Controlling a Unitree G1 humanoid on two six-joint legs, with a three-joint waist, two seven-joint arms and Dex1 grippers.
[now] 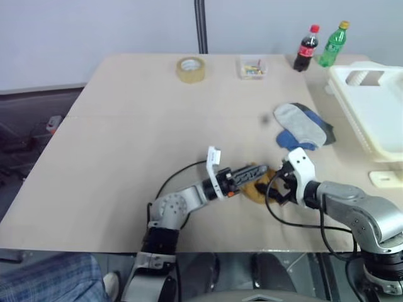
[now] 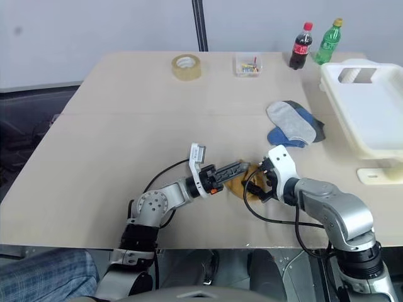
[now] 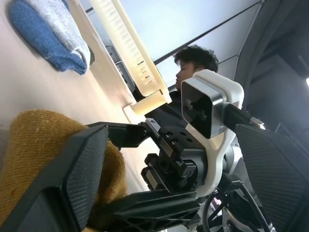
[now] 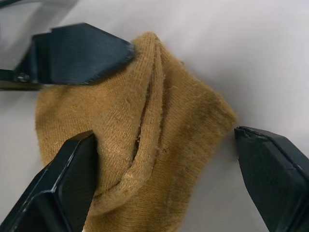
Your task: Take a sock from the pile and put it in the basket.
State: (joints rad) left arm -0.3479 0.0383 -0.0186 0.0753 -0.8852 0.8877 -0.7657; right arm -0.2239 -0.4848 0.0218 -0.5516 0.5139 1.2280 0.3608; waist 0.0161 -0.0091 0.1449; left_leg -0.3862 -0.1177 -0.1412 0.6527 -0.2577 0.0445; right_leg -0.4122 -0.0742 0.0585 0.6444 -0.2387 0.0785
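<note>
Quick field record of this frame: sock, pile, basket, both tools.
sock: mustard sock flat on the table, between both tools
pile: grey and blue socks, apart from the mustard one, nearer the basket
basket: white basket at the table's right edge
left tool: left tool open, at the sock
right tool: right tool open, fingers straddling the sock, not closed

Looks like a lab: bare worktable (image 1: 126, 157) w/ tape roll (image 1: 190, 69), plain grey wall (image 1: 94, 31)
</note>
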